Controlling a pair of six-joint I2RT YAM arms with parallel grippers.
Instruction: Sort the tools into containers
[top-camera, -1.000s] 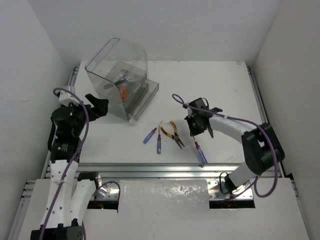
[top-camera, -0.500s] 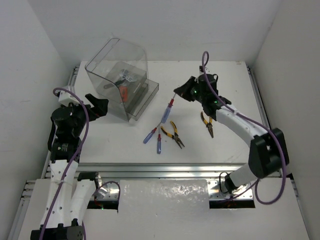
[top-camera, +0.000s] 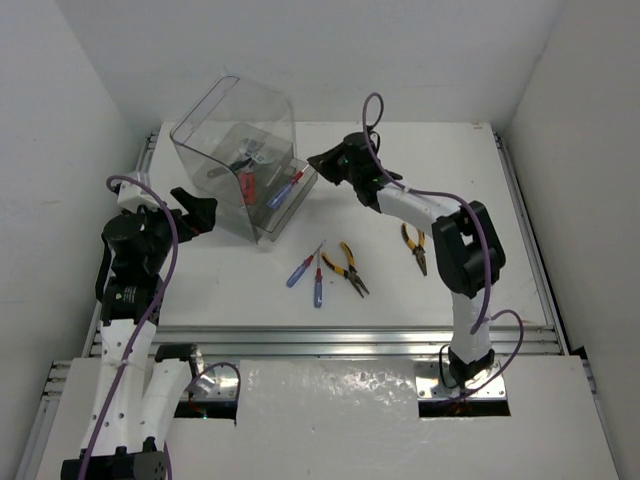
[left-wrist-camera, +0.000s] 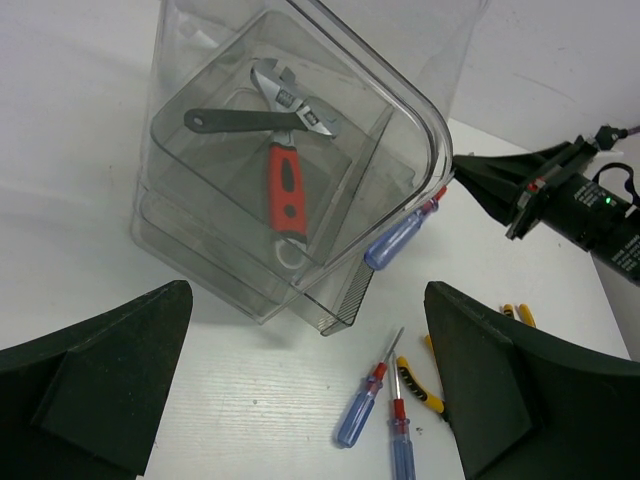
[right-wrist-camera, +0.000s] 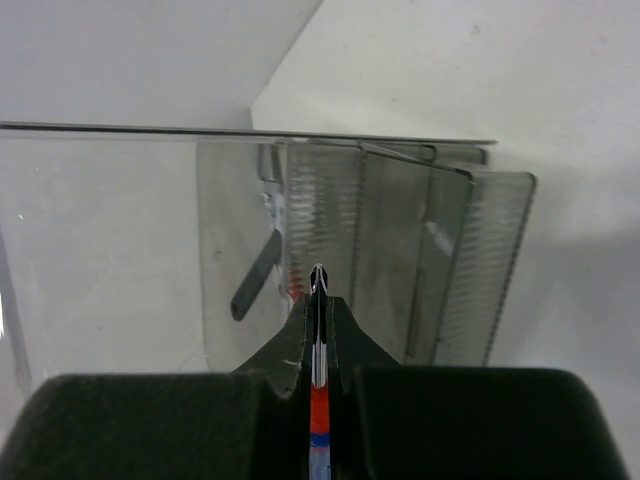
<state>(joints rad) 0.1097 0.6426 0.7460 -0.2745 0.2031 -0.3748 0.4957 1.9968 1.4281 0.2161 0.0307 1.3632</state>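
The clear smoky container (top-camera: 232, 140) stands at the back left, its stepped trays (right-wrist-camera: 420, 260) facing my right gripper. Inside lie a red-handled wrench (left-wrist-camera: 286, 182) and a black-handled wrench (left-wrist-camera: 232, 120). My right gripper (top-camera: 318, 164) is shut on the shaft of a blue-handled screwdriver (top-camera: 283, 191). Its handle (left-wrist-camera: 398, 238) hangs by the trays' front edge. The shaft (right-wrist-camera: 318, 300) shows between the closed fingers. My left gripper (top-camera: 196, 212) is open, left of the container. Two blue screwdrivers (top-camera: 302, 268) (top-camera: 317, 287) and yellow-handled pliers (top-camera: 346, 270) lie on the table.
Yellow-handled pliers (top-camera: 415, 248) lie on the table to the right, below my right forearm. White walls close in the table on the left, back and right. A metal rail (top-camera: 330, 340) runs along the near edge.
My right gripper lifted the blue screwdriver from the near right of the table and carried it back and left to the container's trays. The left arm has not moved.
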